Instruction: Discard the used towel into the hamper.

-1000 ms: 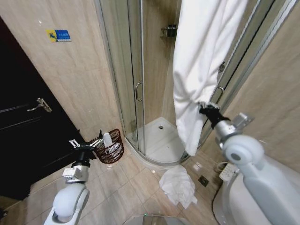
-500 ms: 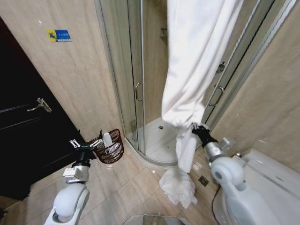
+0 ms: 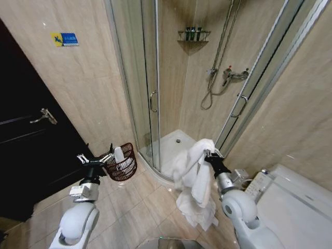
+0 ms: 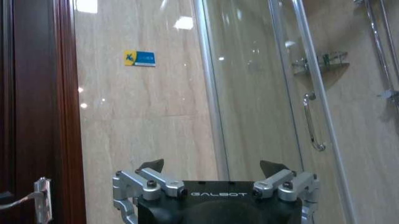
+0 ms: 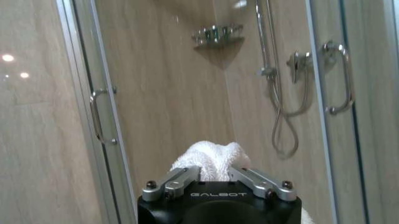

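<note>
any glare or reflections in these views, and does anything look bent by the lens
Head view: wide-angle lens bows the shower door frame and leans the walls outward; soft sheen on the floor tiles. Left wrist view: bright ceiling-light spots glare on the tiled wall and the glass above the left tool. Right wrist view: small light spots on the tiled wall; the towel in the right tool looks soft.

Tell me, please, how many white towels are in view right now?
2. One towel hangs from the right gripper, low in front of the shower. A second towel lies crumpled on the floor tiles just below it. They overlap, so more folds may be hidden.
</note>
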Controlling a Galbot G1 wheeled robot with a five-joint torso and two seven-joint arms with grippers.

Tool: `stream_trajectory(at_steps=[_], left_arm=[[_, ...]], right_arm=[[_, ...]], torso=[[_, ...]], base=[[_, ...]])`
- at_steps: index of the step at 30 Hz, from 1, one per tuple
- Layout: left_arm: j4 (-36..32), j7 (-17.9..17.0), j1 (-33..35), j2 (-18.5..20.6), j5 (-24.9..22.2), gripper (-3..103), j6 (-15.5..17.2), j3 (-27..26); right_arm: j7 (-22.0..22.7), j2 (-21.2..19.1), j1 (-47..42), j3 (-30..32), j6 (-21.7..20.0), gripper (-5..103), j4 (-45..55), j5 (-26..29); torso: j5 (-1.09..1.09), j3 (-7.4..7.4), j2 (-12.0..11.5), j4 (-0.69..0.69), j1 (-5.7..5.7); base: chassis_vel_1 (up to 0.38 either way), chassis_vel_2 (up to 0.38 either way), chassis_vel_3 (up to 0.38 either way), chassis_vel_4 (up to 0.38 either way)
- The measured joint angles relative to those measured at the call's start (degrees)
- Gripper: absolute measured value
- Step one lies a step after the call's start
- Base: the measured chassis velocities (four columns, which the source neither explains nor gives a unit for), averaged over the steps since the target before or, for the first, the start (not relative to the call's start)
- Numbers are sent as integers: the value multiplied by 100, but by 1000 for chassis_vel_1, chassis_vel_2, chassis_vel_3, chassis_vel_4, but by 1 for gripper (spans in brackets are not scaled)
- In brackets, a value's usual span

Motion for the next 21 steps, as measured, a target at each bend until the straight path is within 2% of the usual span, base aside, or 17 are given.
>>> stream_trajectory(at_steps=[13, 21], left_arm=[[41, -16, 27, -30, -15, 100, -118, 68], [-38, 9, 22, -59, 62, 100, 32, 209]], right_arm=[[187, 82, -184, 111, 183, 5, 214, -404], [202, 53, -380, 516, 75, 5, 631, -414]], torso=[[2, 0, 0, 0, 0], [2, 0, 0, -1, 0]], base=[[0, 0, 0, 0], [0, 0, 0, 0]])
